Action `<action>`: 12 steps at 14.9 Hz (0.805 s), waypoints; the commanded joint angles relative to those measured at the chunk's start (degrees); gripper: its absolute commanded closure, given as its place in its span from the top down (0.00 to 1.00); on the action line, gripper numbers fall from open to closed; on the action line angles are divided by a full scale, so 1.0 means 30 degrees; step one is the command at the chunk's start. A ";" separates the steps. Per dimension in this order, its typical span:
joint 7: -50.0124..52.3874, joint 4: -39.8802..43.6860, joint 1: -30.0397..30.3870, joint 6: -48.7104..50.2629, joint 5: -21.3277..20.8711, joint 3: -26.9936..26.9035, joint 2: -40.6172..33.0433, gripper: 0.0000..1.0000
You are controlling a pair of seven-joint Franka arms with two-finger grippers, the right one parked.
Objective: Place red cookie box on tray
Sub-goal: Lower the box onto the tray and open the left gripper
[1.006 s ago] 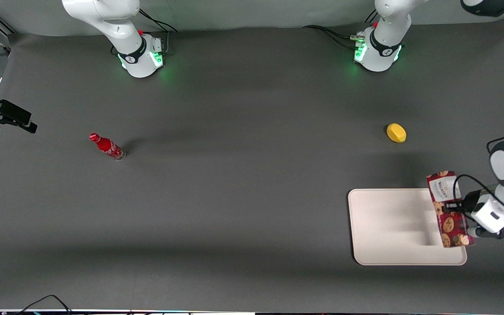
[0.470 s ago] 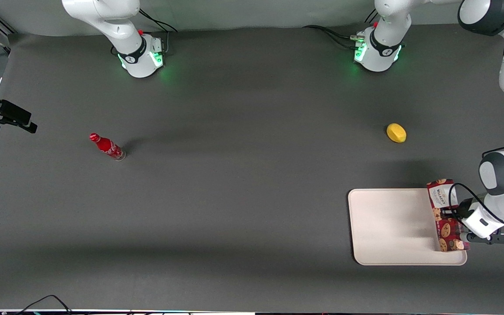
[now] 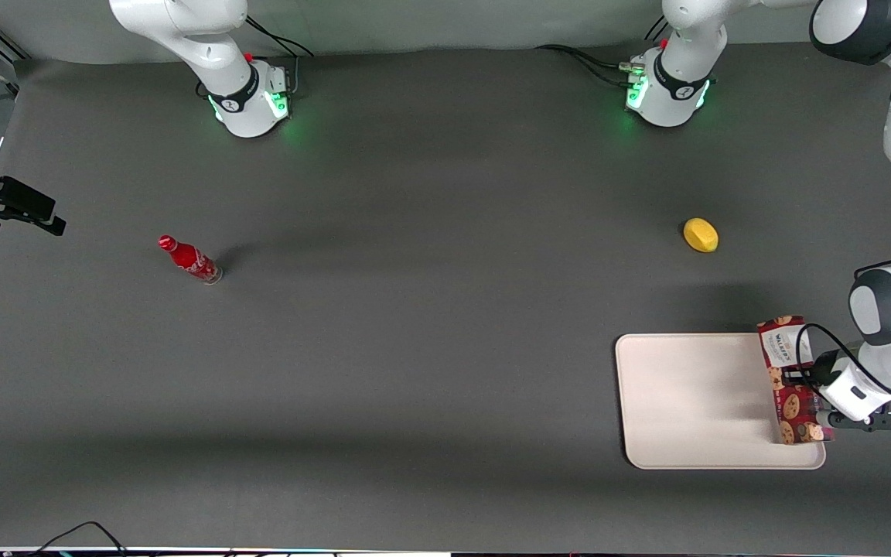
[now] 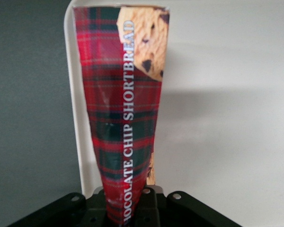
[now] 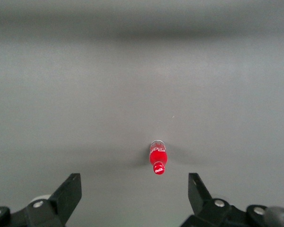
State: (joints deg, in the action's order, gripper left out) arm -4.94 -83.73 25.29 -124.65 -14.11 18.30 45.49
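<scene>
The red cookie box (image 3: pixel 795 406), tartan with cookie prints and a white label end, is held along the edge of the cream-white tray (image 3: pixel 689 402) that lies toward the working arm's end of the table. My gripper (image 3: pixel 800 378) is shut on the box's middle, close above the tray. The label end reaches slightly past the tray's rim, farther from the front camera. In the left wrist view the box (image 4: pixel 125 109) stretches away from the gripper (image 4: pixel 128 210) over the tray's rim (image 4: pixel 75 118). I cannot tell whether the box touches the tray.
A yellow lemon-like object (image 3: pixel 701 234) lies farther from the front camera than the tray. A red bottle (image 3: pixel 189 259) lies on its side toward the parked arm's end of the table, also in the right wrist view (image 5: pixel 157 161). The parked arm's black gripper (image 3: pixel 5 207) juts in at that end.
The gripper has lowered the box onto the tray's edge and turned it more in line with the rim. In the last half second it barely shifted.
</scene>
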 commanded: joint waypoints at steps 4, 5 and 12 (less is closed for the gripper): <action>0.0154 0.0488 -0.0111 0.0095 -0.0131 -0.0151 0.0216 1.00; 0.0183 0.0488 -0.0140 0.0095 -0.0131 -0.0151 0.0187 1.00; 0.0300 0.2011 -0.0929 0.5707 -0.0336 0.0142 -0.2677 1.00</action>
State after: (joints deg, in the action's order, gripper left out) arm -4.94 -79.27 24.91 -117.72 -14.24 18.98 43.60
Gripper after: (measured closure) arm 0.000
